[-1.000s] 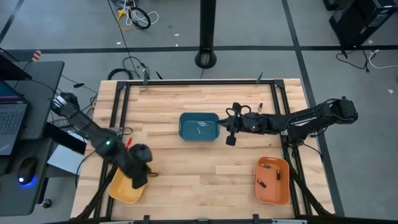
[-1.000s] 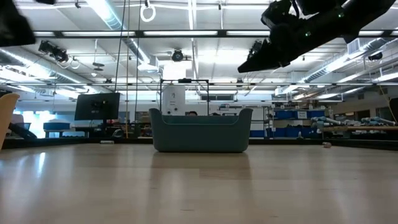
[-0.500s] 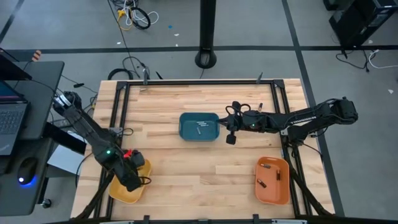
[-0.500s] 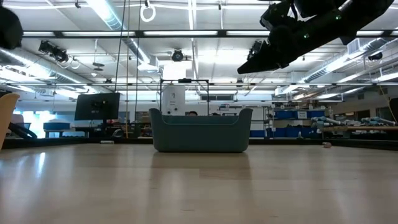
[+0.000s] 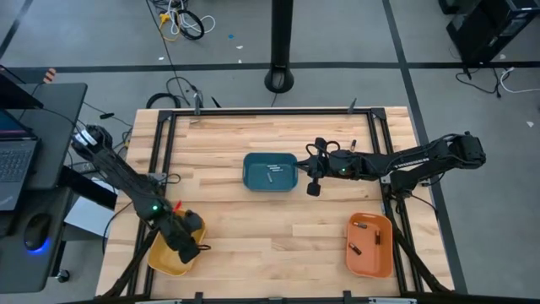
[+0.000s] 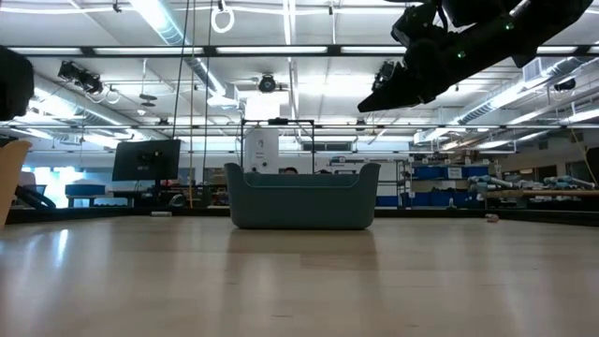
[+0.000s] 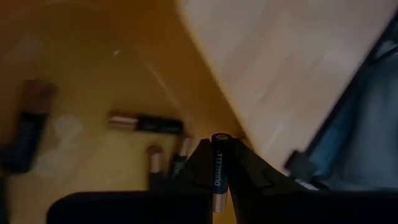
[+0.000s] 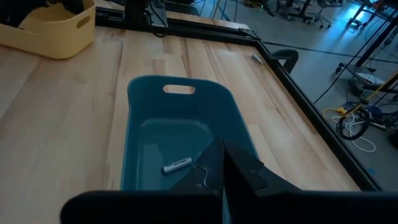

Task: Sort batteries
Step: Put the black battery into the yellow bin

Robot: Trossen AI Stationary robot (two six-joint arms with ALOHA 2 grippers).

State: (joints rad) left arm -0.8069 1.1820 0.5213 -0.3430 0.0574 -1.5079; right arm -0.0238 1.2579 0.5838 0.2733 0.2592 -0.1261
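Note:
My left gripper (image 5: 192,247) hangs low over the yellow tray (image 5: 162,257) at the table's near left, shut on a black battery (image 7: 219,171). Several more batteries (image 7: 146,122) lie on the yellow tray's floor (image 7: 124,56). My right gripper (image 5: 312,189) hovers shut, holding nothing, just right of the teal tray (image 5: 253,165) at mid-table. A few batteries lie on that tray's bottom. In the low view the right gripper (image 6: 374,101) hangs well above the teal tray (image 6: 301,197). My left gripper pinches the battery's body (image 7: 218,182) between its two fingers, the battery lying along them. Its dark end (image 7: 221,138) sticks out past the fingertips. The fingers slant steeply down from above. The battery is clear of the tray floor, near the tray's wall.
An orange tray (image 5: 388,253) at the near right holds a few batteries (image 5: 361,226). A black frame rail (image 5: 270,112) runs along the table's far edge and sides. Bare wood lies between the three trays.
My left gripper has come down over the yellow tray, shifting toward the table's near edge and rolling about its own axis, still shut on the battery.

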